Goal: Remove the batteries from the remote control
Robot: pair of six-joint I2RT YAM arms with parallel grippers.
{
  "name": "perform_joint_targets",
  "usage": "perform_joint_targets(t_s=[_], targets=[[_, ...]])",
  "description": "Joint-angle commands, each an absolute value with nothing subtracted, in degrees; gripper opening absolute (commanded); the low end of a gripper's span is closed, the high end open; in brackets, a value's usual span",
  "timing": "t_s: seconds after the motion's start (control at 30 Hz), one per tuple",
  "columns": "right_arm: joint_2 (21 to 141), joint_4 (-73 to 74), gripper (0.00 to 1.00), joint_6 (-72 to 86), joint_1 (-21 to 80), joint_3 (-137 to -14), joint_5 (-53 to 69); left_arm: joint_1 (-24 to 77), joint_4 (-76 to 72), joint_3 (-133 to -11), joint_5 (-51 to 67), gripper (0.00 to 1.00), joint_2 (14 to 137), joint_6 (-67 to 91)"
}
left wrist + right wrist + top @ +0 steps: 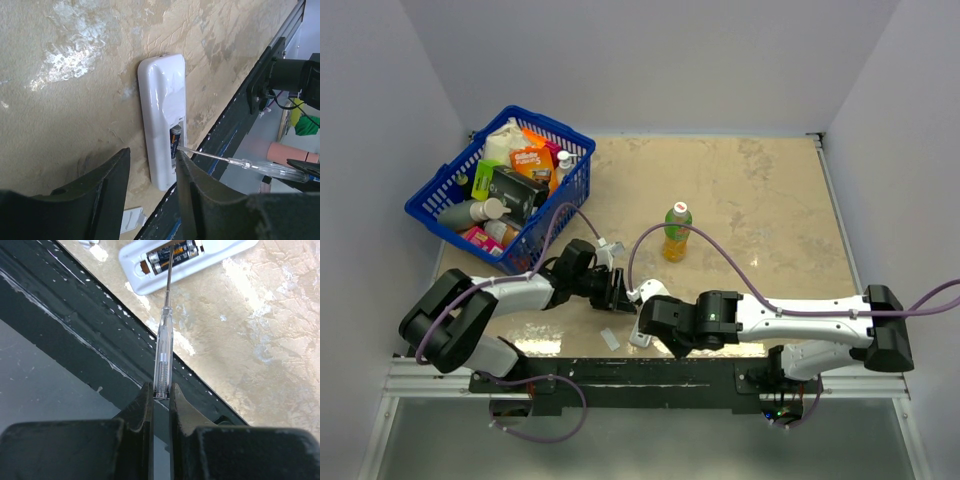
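Observation:
The white remote control [161, 107] lies on the table near the front edge, battery recess open. A dark battery [175, 141] shows in it; the right wrist view shows two batteries [172, 256] side by side in the remote control [220, 256]. My right gripper [161, 394] is shut on the clear handle of a screwdriver [164, 347], whose tip rests in the recess on the batteries. My left gripper [151, 192] is open, its fingers either side of the remote's near end. From above, both grippers crowd the remote control [641, 337].
A small flat white cover piece [610, 339] lies on the table by the front edge, left of the remote. A green bottle [676, 232] stands mid-table. A blue basket [450, 190] full of packages sits at the back left. The black front rail [75, 305] runs just beside the remote.

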State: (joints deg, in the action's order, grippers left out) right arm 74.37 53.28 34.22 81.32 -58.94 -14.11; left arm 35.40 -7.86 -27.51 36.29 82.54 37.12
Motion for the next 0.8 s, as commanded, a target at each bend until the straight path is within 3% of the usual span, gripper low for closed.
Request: perform_joint_targets(t_s=[0.0, 0.77], targets=[[72.3, 54.8, 0.00, 33.0, 81.1, -62.5, -15.6, 36.1, -11.0, -27.4, 37.8, 0.46, 82.9, 37.9], [73.2, 54.8, 0.00, 31.4, 81.2, -61.6, -15.3, 36.9, -12.5, -27.1, 37.4, 0.45, 83.5, 39.0]])
